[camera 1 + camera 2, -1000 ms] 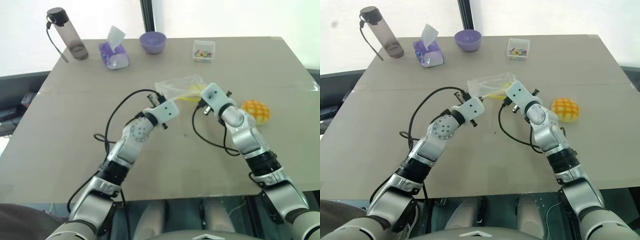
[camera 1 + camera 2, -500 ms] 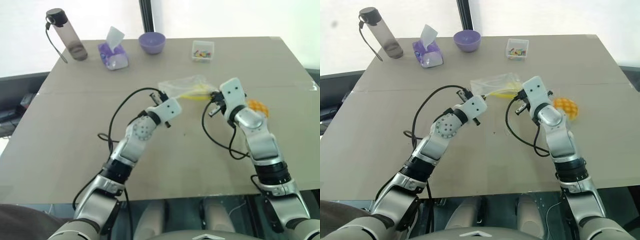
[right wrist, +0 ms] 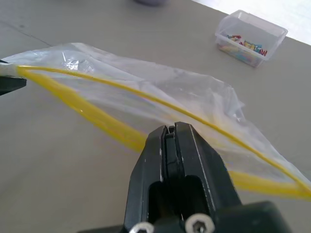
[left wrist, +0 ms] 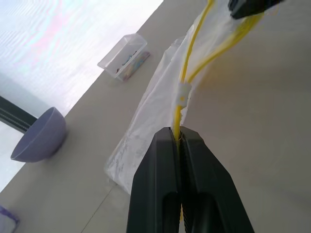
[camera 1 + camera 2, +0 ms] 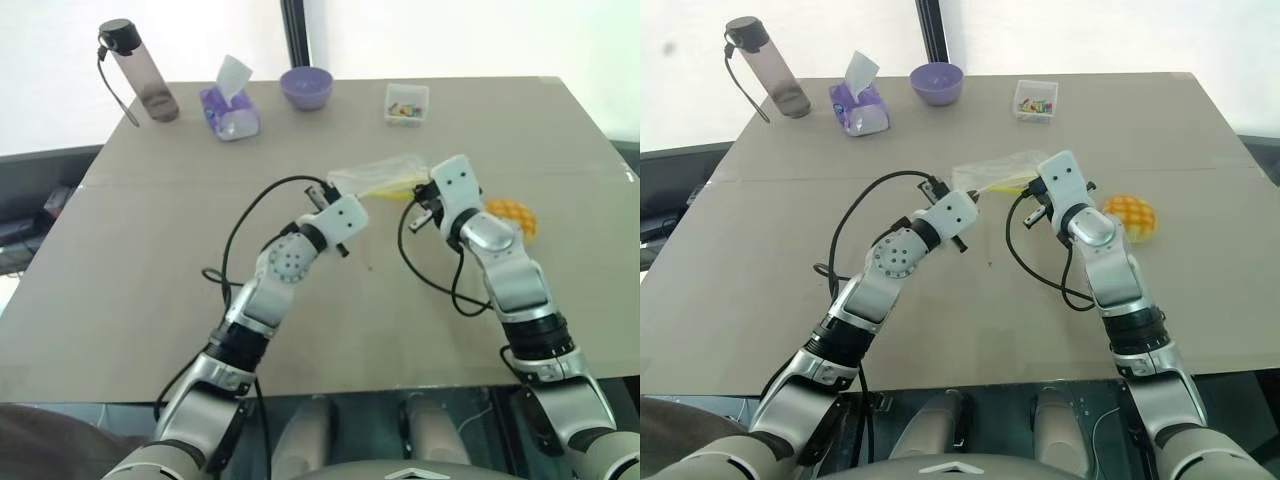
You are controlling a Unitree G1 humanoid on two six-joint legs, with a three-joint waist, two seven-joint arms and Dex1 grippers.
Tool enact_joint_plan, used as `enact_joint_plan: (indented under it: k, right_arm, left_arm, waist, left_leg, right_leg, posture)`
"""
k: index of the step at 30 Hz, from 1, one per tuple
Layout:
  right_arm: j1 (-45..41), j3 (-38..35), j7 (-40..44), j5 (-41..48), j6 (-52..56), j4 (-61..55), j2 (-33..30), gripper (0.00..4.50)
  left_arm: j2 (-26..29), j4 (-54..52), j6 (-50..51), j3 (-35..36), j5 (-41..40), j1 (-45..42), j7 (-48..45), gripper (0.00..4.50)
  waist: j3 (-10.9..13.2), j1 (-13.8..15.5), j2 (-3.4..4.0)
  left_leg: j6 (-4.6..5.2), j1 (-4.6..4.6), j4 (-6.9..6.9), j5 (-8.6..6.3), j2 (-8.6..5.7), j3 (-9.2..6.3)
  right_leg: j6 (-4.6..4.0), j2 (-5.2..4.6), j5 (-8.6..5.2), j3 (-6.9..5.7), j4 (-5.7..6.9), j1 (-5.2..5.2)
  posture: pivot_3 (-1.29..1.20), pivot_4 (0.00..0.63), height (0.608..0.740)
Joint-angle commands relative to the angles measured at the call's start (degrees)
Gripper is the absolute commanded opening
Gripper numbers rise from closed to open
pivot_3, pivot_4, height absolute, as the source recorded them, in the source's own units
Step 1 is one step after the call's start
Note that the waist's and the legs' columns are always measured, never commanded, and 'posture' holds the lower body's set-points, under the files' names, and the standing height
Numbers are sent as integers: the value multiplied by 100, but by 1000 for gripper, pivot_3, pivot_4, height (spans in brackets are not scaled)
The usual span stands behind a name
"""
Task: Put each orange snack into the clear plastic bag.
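Observation:
The clear plastic bag (image 5: 385,178) hangs just above mid-table between my two grippers, its two yellow strips spread apart. My left gripper (image 4: 179,137) is shut on the end where the strips meet. My right gripper (image 3: 168,130) is shut and empty by the nearer yellow strip, at the bag's right side (image 5: 428,192). The orange snack (image 5: 514,216), a domed bun with a criss-cross top, lies on the table just right of my right wrist, outside the bag.
Along the table's far edge stand a grey bottle (image 5: 140,72), a purple tissue pack (image 5: 230,106), a purple bowl (image 5: 306,86) and a small clear box of coloured bits (image 5: 406,102). Black cables loop from both wrists over the table (image 5: 150,260).
My right gripper has closed near the bag's yellow strip and its wrist has rolled. The left gripper keeps its hold on the bag. The snack has not moved.

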Motion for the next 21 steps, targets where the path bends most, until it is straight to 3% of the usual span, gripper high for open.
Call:
enact_joint_plan:
  k: [1, 6, 9, 11, 13, 17, 21]
  right_arm:
    - [-310, -40, -136, 78, -373, 306, 51, 102]
    - [-528, 347, -235, -290, -1135, 1131, -101, 102]
    - [-620, 736, -458, -846, -1807, 1522, -426, 897]
    - [-624, 964, -550, -1142, -2306, 1641, -651, 2059]
    - [-595, 1136, -581, -1382, -2736, 1660, -853, 2627]
    - [-567, 1150, -696, -1545, -3152, 1685, -985, 4449]
    - [-532, 1094, -758, -1708, -3364, 1572, -1117, 4449]
  left_arm:
    - [7, -462, -197, -46, -149, 83, -251, 0]
    - [-54, -687, -302, -38, -271, 137, -392, 0]
    - [-48, -650, -262, -22, -235, 134, -376, 0]
    - [-28, -609, -184, 17, -171, 127, -300, 0]
    - [-36, -584, -38, 74, -124, 119, -214, 0]
    - [-63, -600, 138, 102, -120, 135, -167, 0]
    - [-72, -542, 298, 142, -79, 150, -79, 0]
  waist:
    - [0, -7, 0]
    - [0, -9, 0]
    - [0, 1, 0]
    - [0, 3, 0]
    - [0, -2, 0]
    - [0, -21, 0]
    - [0, -5, 0]
  left_leg:
    - [0, 2, 0, 0, 0, 0]
    - [0, 4, 1, 0, 0, -2]
    - [0, 3, 1, 0, 0, 1]
    - [0, 2, 1, 0, -1, 3]
    - [0, 2, 1, 0, -1, 3]
    - [0, 4, 0, 0, -1, 3]
    - [0, 3, 1, 0, 0, 2]
  right_leg:
    - [0, 0, 0, 2, 2, 0]
    - [0, 1, 0, 5, 4, 0]
    - [0, 1, 0, 4, 3, 0]
    - [0, 0, 0, 4, 2, -1]
    - [0, 0, 0, 5, 2, -1]
    - [0, 1, 0, 5, 3, -1]
    - [0, 1, 0, 5, 3, 0]
  posture:
    - [0, 150, 740]
    - [0, 150, 740]
    - [0, 150, 740]
    - [0, 150, 740]
    - [0, 150, 740]
    - [0, 150, 740]
    - [0, 150, 740]
